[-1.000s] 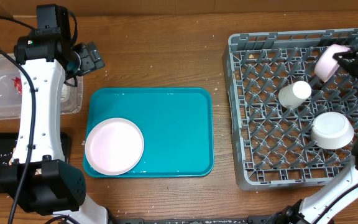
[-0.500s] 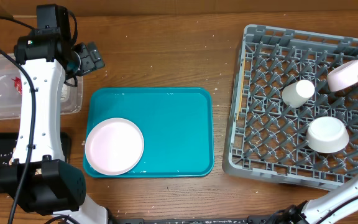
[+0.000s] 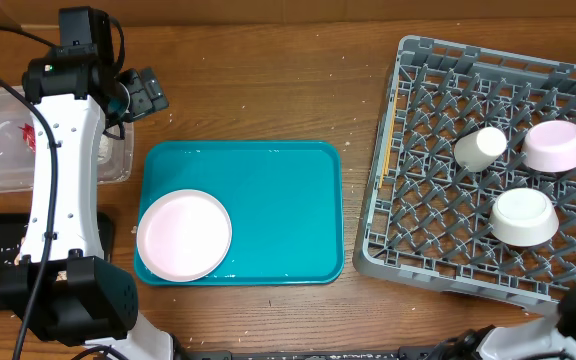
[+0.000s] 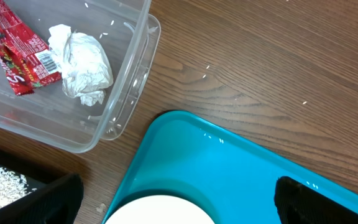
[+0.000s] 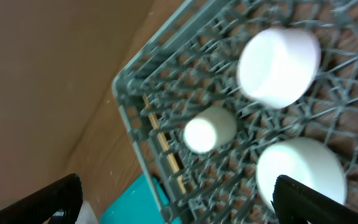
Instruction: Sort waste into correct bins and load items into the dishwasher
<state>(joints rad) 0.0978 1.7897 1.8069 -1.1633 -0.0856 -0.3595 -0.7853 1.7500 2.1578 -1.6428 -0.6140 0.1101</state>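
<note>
The plate (image 3: 183,235) lies at 5 o'clock from the left gripper (image 3: 146,93) — nearer, spread, empty. The right gripper (image 5: 176,202), also spread, hangs over the rack (image 3: 428,240).

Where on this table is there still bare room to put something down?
The teal tray is bare right of the plate. Bare wood runs between tray and rack, and above the tray. The rack's left side holds nothing; its middle and right are crowded with the cup, pink bowl and white bowl.
</note>
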